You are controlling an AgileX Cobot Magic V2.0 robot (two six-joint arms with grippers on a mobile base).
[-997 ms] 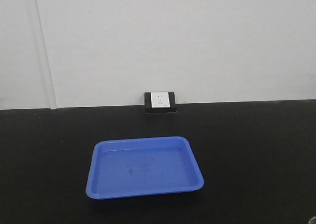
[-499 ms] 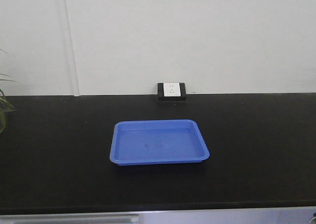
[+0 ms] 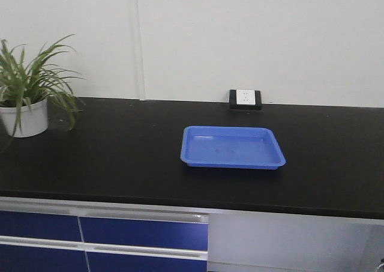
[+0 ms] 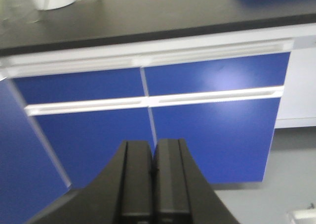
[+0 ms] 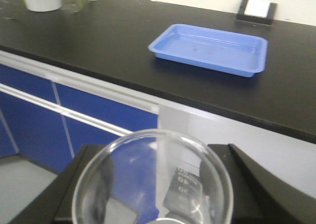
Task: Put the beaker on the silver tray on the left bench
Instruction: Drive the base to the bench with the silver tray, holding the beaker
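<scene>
Between the right jaws, the beaker (image 5: 154, 183) sits gripped, upright.

A table (image 3: 120, 164) with a matte black top is seen along a white wall, and blue cabinet fronts (image 3: 144, 233) are set beneath its pale edge. A shallow blue tray (image 3: 233, 146) is placed on the top, right of centre. A green plant in a white pot (image 3: 25, 119) is stood near the left end, well apart from the tray. A black-framed white socket box (image 3: 245, 98) is set at the back edge, against the wall, near the tray.
</scene>
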